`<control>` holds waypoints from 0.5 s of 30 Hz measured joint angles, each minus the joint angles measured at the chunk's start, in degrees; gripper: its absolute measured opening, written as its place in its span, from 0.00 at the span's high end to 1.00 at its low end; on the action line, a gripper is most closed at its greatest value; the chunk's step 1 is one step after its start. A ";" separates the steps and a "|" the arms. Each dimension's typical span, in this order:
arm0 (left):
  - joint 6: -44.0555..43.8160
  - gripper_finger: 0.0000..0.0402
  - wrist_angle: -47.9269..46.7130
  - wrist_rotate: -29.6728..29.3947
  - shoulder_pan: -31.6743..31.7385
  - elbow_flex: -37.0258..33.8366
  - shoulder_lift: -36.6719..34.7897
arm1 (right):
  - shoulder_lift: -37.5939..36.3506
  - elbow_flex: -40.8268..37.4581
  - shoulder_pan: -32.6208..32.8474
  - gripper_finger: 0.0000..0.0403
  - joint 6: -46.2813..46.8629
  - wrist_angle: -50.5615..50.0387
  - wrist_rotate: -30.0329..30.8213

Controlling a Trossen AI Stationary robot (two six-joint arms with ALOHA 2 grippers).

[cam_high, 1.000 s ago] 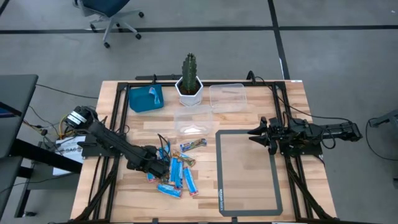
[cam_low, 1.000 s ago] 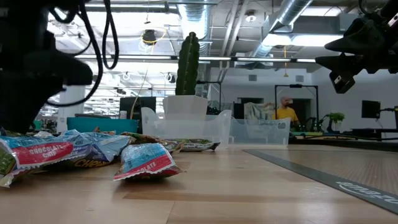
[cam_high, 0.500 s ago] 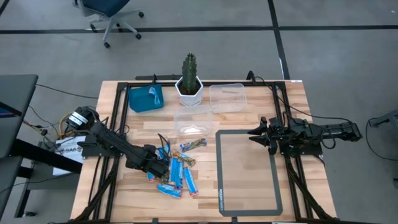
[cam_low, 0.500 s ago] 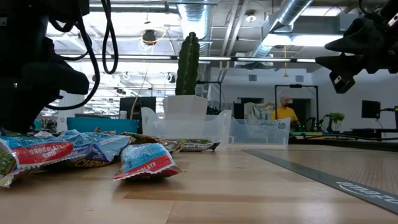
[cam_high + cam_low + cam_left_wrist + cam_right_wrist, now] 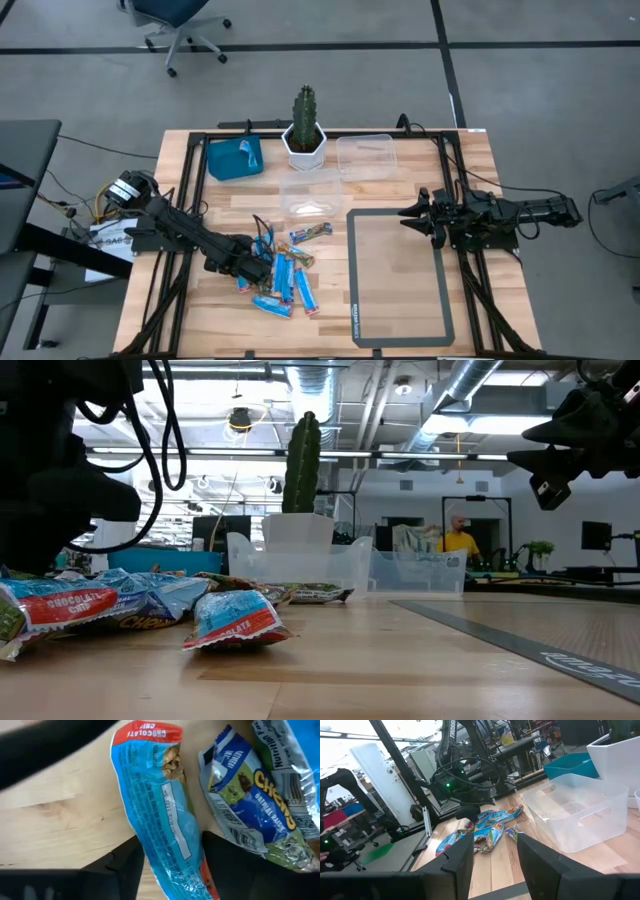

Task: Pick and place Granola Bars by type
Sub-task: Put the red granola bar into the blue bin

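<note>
My left gripper (image 5: 172, 862) is down at the left edge of the heap of wrapped granola bars (image 5: 283, 272) on the wooden slatted table (image 5: 400, 330), jaws apart, one finger either side of a light blue wrapped bar with a red end band (image 5: 162, 815) — straddling it, not yet clamped as far as I can see, so nothing is held. That bar lies flat on the wood, and just beside it, touching or nearly, sits a dark blue and green printed oatmeal bar (image 5: 250, 800). To do this well I'd keep both fingers low on the table so the pads bite the bar's body, not the crinkly wrapper edge, and squeeze across the narrow width near the middle so it doesn't pivot when lifted. Risk — the far finger could catch the dark blue neighbour and drag two types along, so I'd check that it is clear before closing, then lift straight up. Likely targets are the clear plastic containers (image 5: 365, 156) near the cactus in a white pot (image 5: 304, 130); which type goes where I can't tell. My right gripper (image 5: 412, 214) waits above the grey-bordered mat (image 5: 400, 278), well apart from the pile, fingers part open, empty.
</note>
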 joint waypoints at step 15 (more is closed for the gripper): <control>0.63 0.82 0.50 -1.02 -0.02 -0.09 -0.43 | 0.01 0.00 -0.02 0.64 0.00 -0.01 0.00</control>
